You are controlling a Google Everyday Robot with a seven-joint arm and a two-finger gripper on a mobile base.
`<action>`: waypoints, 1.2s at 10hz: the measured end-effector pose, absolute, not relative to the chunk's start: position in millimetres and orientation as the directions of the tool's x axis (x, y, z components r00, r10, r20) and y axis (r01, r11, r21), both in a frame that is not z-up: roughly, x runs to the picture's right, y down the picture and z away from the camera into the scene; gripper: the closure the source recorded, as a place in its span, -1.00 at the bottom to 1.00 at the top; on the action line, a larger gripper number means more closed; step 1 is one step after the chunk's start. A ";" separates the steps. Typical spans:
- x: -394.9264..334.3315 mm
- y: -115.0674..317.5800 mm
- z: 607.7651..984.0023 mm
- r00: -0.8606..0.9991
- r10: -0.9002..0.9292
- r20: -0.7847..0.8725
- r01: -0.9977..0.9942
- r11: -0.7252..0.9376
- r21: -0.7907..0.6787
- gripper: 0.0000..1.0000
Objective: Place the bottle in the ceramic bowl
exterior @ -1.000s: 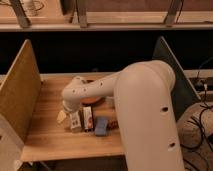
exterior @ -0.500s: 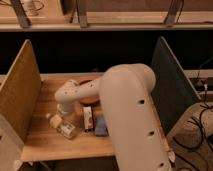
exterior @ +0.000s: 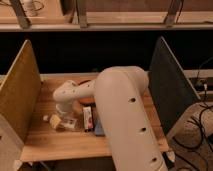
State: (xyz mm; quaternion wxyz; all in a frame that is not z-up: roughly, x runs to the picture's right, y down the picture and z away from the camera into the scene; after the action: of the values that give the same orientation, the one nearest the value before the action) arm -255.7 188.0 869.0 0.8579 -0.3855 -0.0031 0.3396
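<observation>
Up front, the bottle [exterior: 54, 121] lies at the tabletop's [exterior: 55, 145] left, seemingly on its side, with the gripper [exterior: 64, 119] right at it; I cannot tell whether the jaws grip it. Just right sits a red-and-white pack [exterior: 88, 118]. Behind, the arm [exterior: 125, 115] half hides the ceramic bowl [exterior: 84, 102].

Gripper [exterior: 63, 115] — low, under the wrist [exterior: 65, 96]

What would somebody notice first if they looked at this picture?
The big cream-white robot arm, stretching from bottom right across the wooden table. Its gripper hangs low at the table's left, by the small pale cream bottle. A round orange-red ceramic bowl peeks out behind the arm.
</observation>
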 end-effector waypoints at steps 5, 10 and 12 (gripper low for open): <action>-250.2 168.7 866.2 0.764 0.605 -0.225 -0.583 0.497 -0.643 0.75; -214.8 118.8 859.0 0.715 0.669 -0.202 -0.653 0.536 -0.534 1.00; -189.6 87.9 862.8 0.700 0.697 -0.159 -0.677 0.576 -0.458 1.00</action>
State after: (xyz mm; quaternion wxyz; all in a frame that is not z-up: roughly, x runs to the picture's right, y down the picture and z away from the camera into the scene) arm -189.6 87.9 862.8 0.8874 -0.2496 -0.0194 0.3871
